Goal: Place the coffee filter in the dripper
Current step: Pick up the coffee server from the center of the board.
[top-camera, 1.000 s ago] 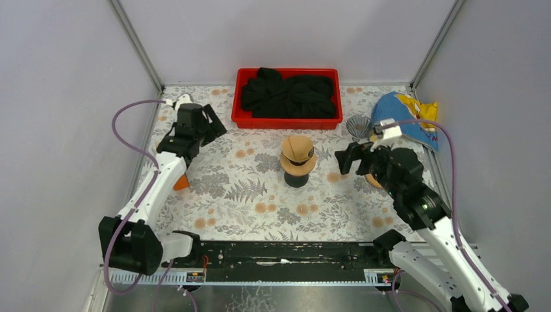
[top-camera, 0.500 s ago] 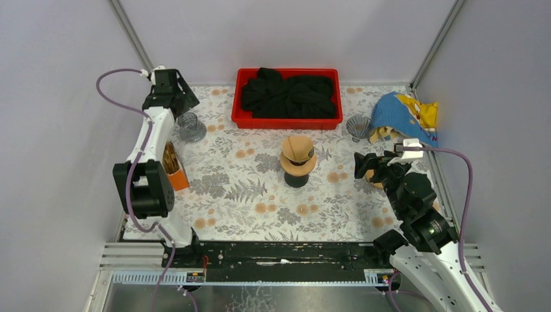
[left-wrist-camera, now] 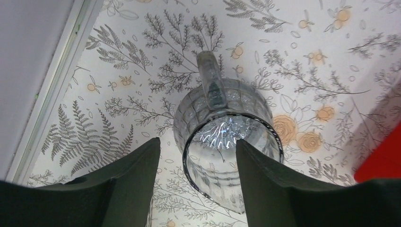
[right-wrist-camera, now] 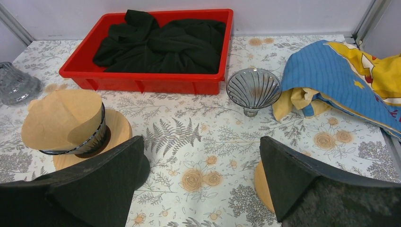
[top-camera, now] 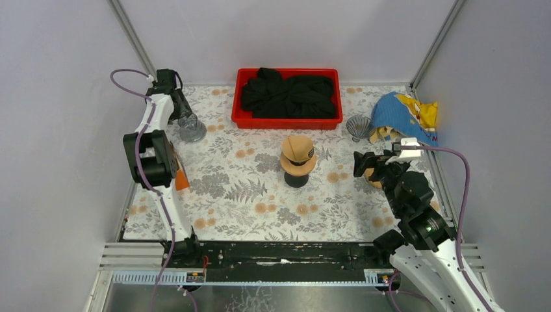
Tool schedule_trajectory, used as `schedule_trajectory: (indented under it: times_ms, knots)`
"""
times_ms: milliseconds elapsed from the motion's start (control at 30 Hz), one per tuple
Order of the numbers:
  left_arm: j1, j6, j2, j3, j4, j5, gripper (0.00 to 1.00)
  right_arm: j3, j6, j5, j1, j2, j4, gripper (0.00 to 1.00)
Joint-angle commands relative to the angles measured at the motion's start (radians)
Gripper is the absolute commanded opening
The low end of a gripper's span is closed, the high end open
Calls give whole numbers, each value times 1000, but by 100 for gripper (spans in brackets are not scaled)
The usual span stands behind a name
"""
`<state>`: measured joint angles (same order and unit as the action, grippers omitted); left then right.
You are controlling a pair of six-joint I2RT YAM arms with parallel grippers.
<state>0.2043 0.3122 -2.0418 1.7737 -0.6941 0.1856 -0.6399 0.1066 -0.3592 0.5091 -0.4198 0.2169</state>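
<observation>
Floral desk, grey walls. At its far-left corner the left gripper, jaws apart, straddles a handled glass jug. The brown coffee filter sits mid-desk on a wooden stand. Nearby, the right gripper gapes wide.

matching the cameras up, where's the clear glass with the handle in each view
top external: glass far left, left of the red tray
left wrist: centre, at the left gripper tips; tray's red corner at right edge
right wrist: left edge, partly cut off
shared landmark: the red tray
</observation>
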Motion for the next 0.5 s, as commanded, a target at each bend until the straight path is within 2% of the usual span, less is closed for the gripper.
schedule_trajectory:
  times_ms: [0, 467]
  knots:
    - [18, -56, -38, 59, -49, 10, 63, 2, -18, -27, -4, -18, -69, 99]
    - [18, -84, -103, 91, -73, -71, 22, 3, -28, -30, -4, -33, -69, 99]
